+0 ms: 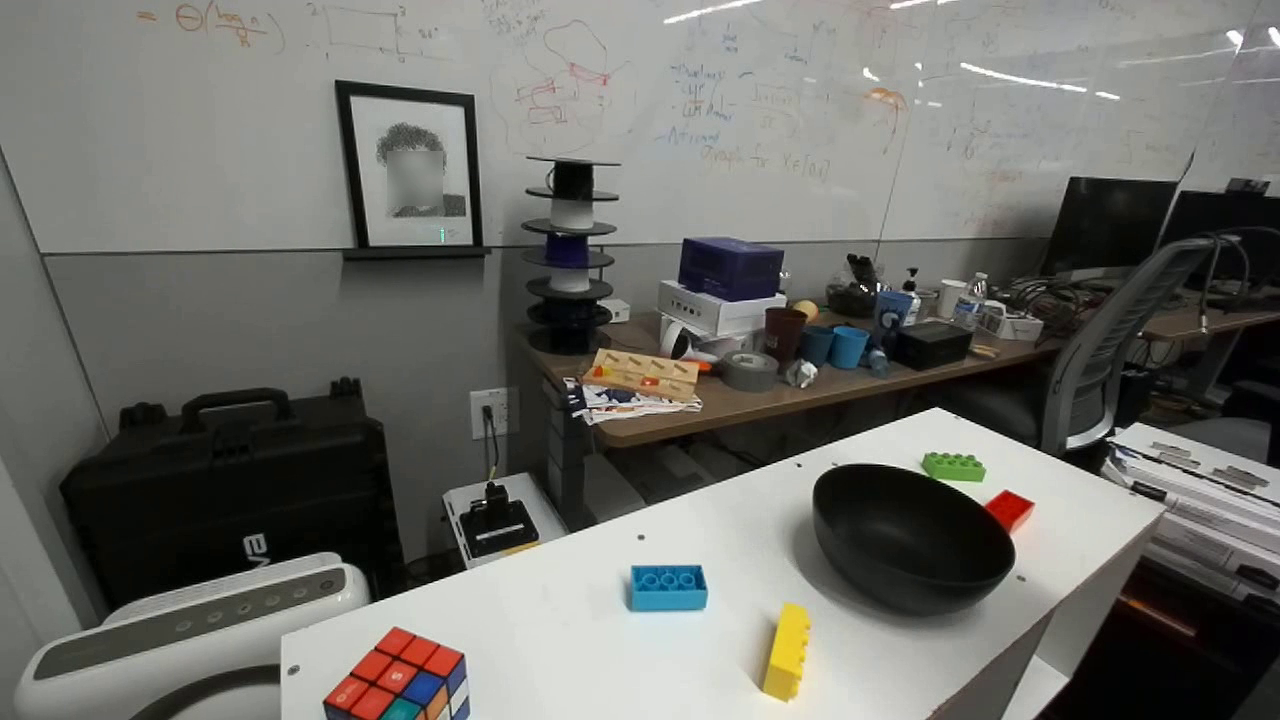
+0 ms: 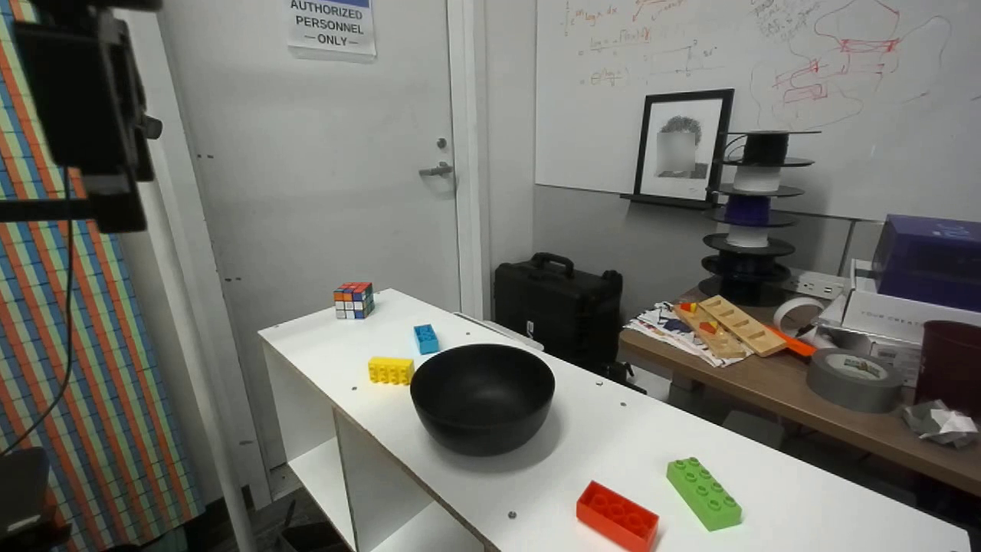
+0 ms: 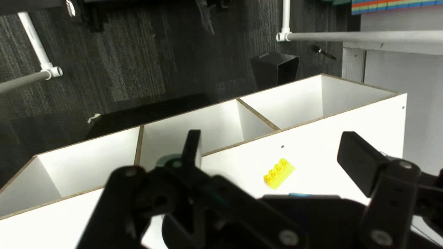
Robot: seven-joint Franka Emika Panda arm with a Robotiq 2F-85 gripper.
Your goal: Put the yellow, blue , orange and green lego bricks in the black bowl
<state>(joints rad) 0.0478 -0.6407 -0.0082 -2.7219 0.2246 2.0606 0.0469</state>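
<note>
The black bowl (image 1: 905, 545) (image 2: 483, 406) stands upright on the white shelf top, and no brick shows in it. The yellow brick (image 1: 788, 655) (image 2: 391, 371) lies beside it, with the light blue brick (image 1: 668, 590) (image 2: 426, 339) farther along. The green brick (image 1: 953, 467) (image 2: 703, 494) and the orange-red brick (image 1: 1010, 510) (image 2: 618, 517) lie on the bowl's opposite side. In the wrist view my gripper (image 3: 273, 148) is open and empty, above the shelf top. The yellow brick (image 3: 279, 174) shows between its fingers, well below. Only a sliver of the blue brick (image 3: 299, 194) shows; green and orange-red are out of that view.
A puzzle cube (image 1: 398, 680) (image 2: 354, 300) sits at one end of the white shelf top (image 1: 540, 640). Open shelf compartments (image 3: 193, 128) lie below its edge. A cluttered brown desk (image 1: 760, 400) stands alongside. A dark robot part (image 2: 84, 115) hangs at the upper left in an exterior view.
</note>
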